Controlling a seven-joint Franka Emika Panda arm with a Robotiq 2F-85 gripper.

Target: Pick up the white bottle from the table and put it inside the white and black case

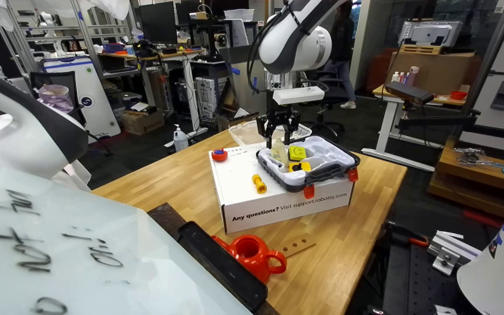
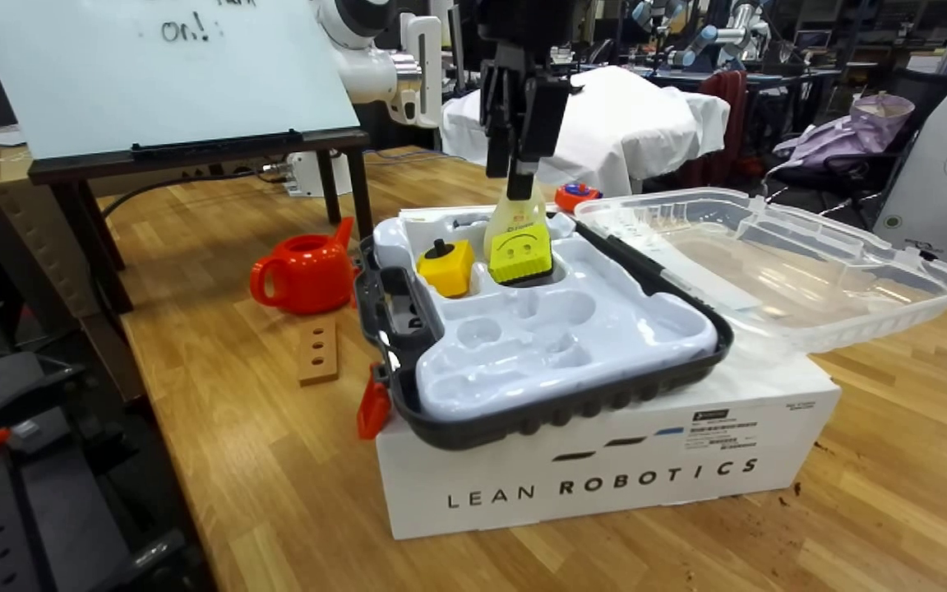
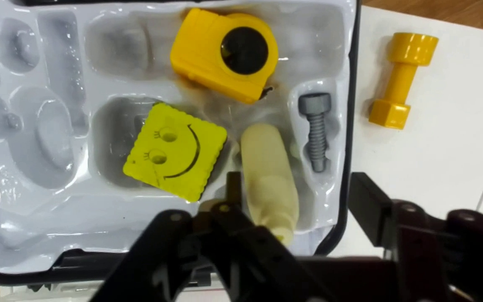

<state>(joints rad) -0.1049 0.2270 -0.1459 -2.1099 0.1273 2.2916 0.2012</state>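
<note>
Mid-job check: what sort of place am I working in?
Probably a robotics lab: the white box is printed LEAN ROBOTICS, another white robot arm shows beside the whiteboard, and blue-jointed robot arms show in the background.

Case (image 2: 630, 341): plast., int. glossy. Bottle (image 3: 268, 167): smooth plast. Box (image 2: 441, 469): matt cdbd. Bench (image 2: 687, 551): smooth wd. Teapot (image 2: 313, 284): smooth, high-gloss.

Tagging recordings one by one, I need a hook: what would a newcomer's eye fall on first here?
Probably the red teapot, standing on the wooden table beside the white cardboard box. Then the smiley-faced yellow sponge inside the open case, with the pale bottle beside it, below the open end effector.
</note>
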